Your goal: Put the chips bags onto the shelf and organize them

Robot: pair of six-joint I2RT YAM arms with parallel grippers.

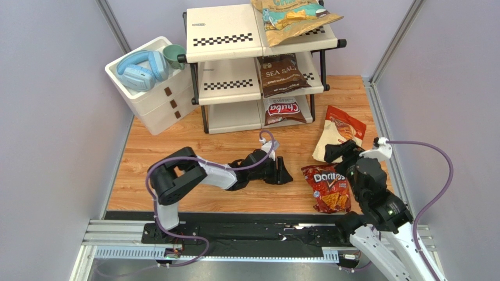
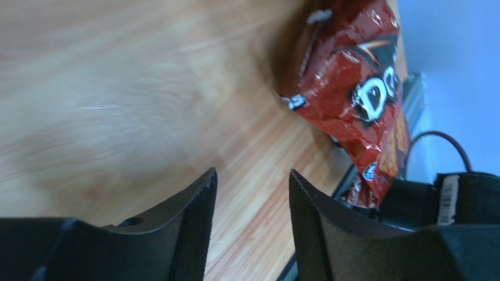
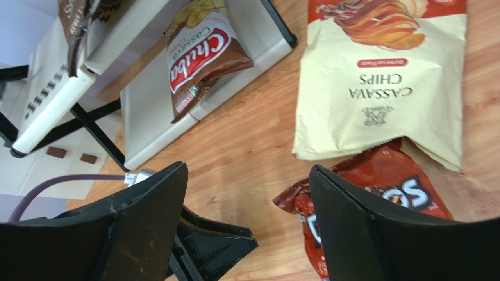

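The left fingers point(image 2: 191, 234), partly spread and empty, sit low over the counter point(image 1: 176, 140) with the red Doritos bag point(image 1: 328, 188) lying just beside their tips. The right fingers point(image 3: 149, 234), spread wide and empty, hover over the cream bag point(image 1: 339, 130), whose near edge touches the Doritos bag.

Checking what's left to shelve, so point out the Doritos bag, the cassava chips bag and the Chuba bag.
Doritos bag point(image 1: 327, 178), top view, on its white logo.
cassava chips bag point(image 3: 384, 85), right wrist view, on the printed name.
Chuba bag point(image 1: 283, 109), top view, on its red logo.
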